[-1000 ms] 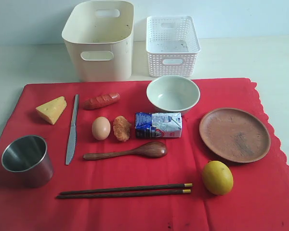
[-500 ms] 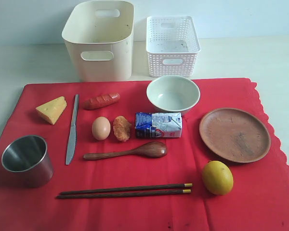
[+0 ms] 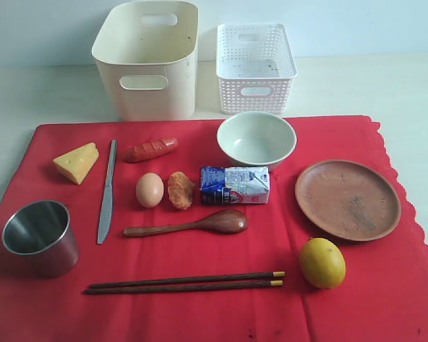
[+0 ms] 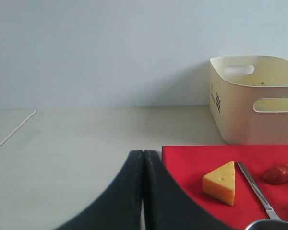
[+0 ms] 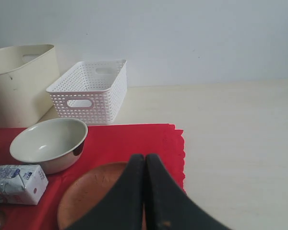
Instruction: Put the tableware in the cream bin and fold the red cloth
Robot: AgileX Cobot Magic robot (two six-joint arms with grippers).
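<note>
looking at the table, i'd say this job has not really begun. the cream bin (image 3: 157, 100) stands at the back edge of the table, just behind the red cloth (image 3: 214, 317), and the part of its inside that i can see has nothing in it. all six bits of tableware lie out on the cloth. the pale green bowl (image 3: 256, 139) sits close to the cloth's back edge, in front of the white basket (image 3: 255, 89). the brown plate (image 3: 347, 199) is by the wavy edge on the right arm's side. the steel cup (image 3: 41, 237) stands near the front corner on the left arm's side. the knife (image 3: 107, 191) lies between the cheese (image 3: 76, 162) and the egg (image 3: 150, 190). the wooden spoon (image 3: 189, 225) is in the middle, and the chopsticks (image 3: 185, 282) lie side by side nearer the front edge. the cloth is spread out flat, not folded at all. the left gripper (image 4: 143, 158) is pressed tight shut with nothing in it, off the cloth's side edge near the cheese. the right gripper (image 5: 144, 160) is shut tight and empty too, looking over the plate. so i think every step is left to do: six things into the bin, then the fold.
</note>
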